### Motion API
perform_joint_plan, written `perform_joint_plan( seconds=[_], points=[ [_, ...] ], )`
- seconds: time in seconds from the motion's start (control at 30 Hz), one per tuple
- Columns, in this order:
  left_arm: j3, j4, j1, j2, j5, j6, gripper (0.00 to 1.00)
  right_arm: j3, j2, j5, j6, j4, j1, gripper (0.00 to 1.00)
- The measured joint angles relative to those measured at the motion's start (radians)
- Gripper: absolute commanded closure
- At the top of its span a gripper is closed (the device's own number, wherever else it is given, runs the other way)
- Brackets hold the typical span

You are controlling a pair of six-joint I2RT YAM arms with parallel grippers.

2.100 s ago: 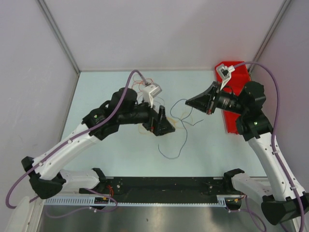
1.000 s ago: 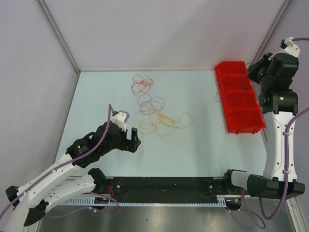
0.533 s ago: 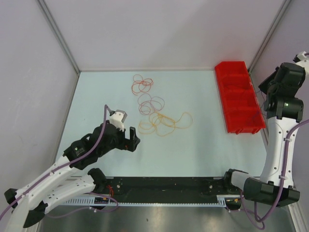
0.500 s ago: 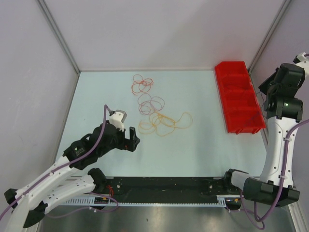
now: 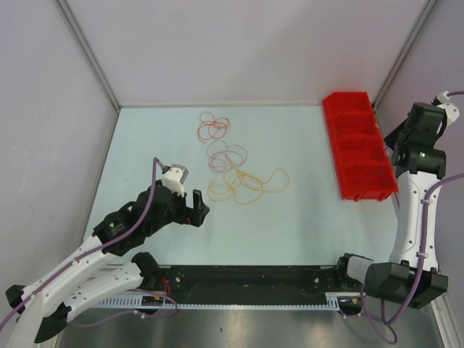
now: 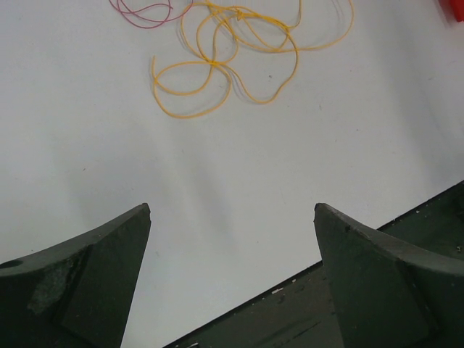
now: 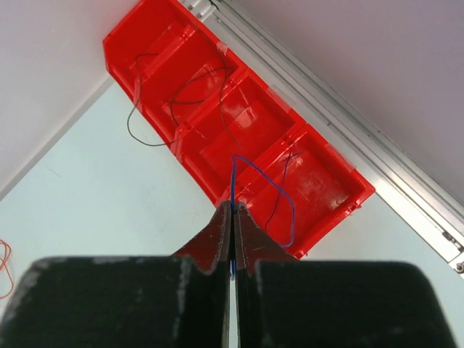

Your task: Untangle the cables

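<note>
Three cables lie in loops on the table: a red cable [image 5: 214, 127] farthest back, a pinkish-brown cable [image 5: 228, 154] in the middle, and an orange-yellow cable [image 5: 248, 183] nearest. My left gripper [image 5: 197, 209] is open and empty, well above the table just short of the orange-yellow cable [image 6: 217, 61]; its own view [image 6: 232, 208] shows bare table between the jaws. My right gripper [image 7: 232, 205] is raised above the red bin [image 7: 330, 217] and is shut on a dark blue cable [image 7: 290, 210] that hangs in a loop over the bin's near compartment. In the top view it [image 5: 399, 141] sits at the bin's right side.
The red bin [image 5: 360, 194] stands along the table's right edge. A thin dark cable [image 7: 210, 70] lies across its far compartments, partly over the wall. The pinkish-brown cable [image 6: 145, 11] shows at the top of the left wrist view. The black base rail [image 5: 254, 279] runs along the near edge.
Two seconds ago both arms were over the cables. The left arm has drawn back toward the near left. The right arm has swung down and to the right over the bin and shifted slightly in the last half second.
</note>
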Motion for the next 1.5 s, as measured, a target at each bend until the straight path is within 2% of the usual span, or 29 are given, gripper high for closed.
perform_joint_plan(
  seconds=[0.4,0.87,1.43,1.47,1.5],
  points=[
    [0.000,0.000,0.000,-0.002,-0.019,0.000,0.00,-0.144,0.094,-0.003,0.063,0.094,-0.042,1.00],
    [0.000,0.000,0.000,-0.006,-0.043,-0.001,0.00,-0.273,0.241,-0.087,0.123,0.322,-0.087,1.00],
    [0.000,0.000,0.000,-0.006,-0.045,-0.001,0.00,-0.409,0.277,-0.080,0.163,0.367,-0.113,1.00],
    [0.000,0.000,0.000,-0.006,-0.045,-0.001,0.00,-0.409,0.279,-0.084,0.163,0.371,-0.114,0.82],
    [0.000,0.000,0.000,-0.006,-0.046,-0.001,0.00,-0.409,0.280,-0.092,0.162,0.375,-0.117,0.71]
  ],
)
